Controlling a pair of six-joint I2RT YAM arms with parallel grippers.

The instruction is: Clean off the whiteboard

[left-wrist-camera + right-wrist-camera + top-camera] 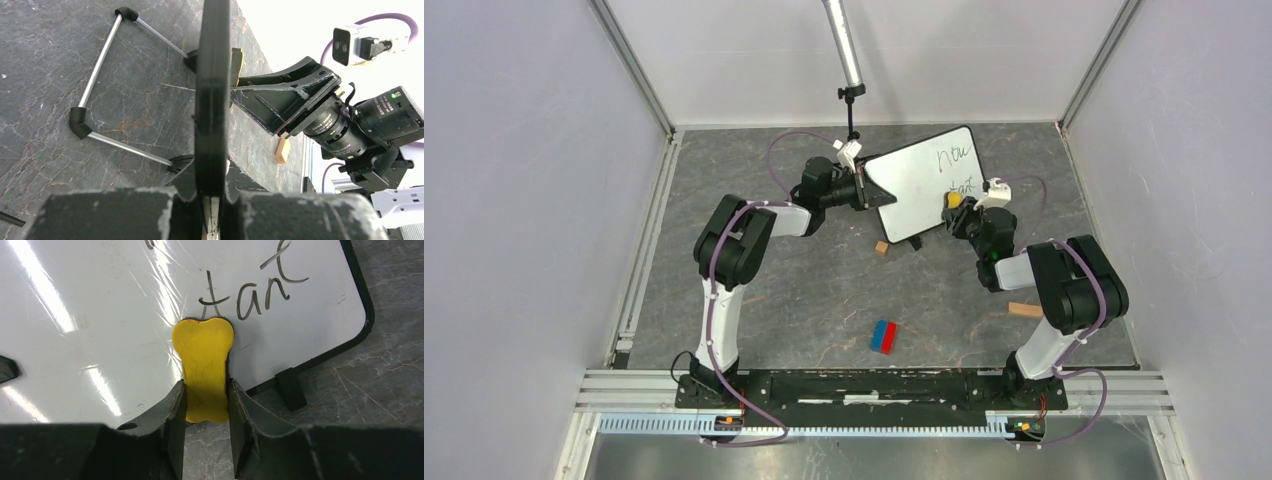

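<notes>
The right claw [205,395] squeezes a yellow eraser [202,350] on the whiteboard [100,315], just under the writing [250,295], by its near edge. The left claw [212,200] pinches the board's left edge.

The white rectangular whiteboard [100,315] has a glossy, smooth face under what looks like wrinkled clear film; its thin frame is matt black plastic. The yellow bone-shaped eraser [204,360] looks smooth and matt, faintly smudged. The fingers [170,415] of the right gripper [206,384] are matt black plastic, scuffed pale along the edges. The thin rod stand [100,62] is shiny metal with black plastic elbows. The dark grey tabletop [390,390] looks like veined stone, matt.
</notes>
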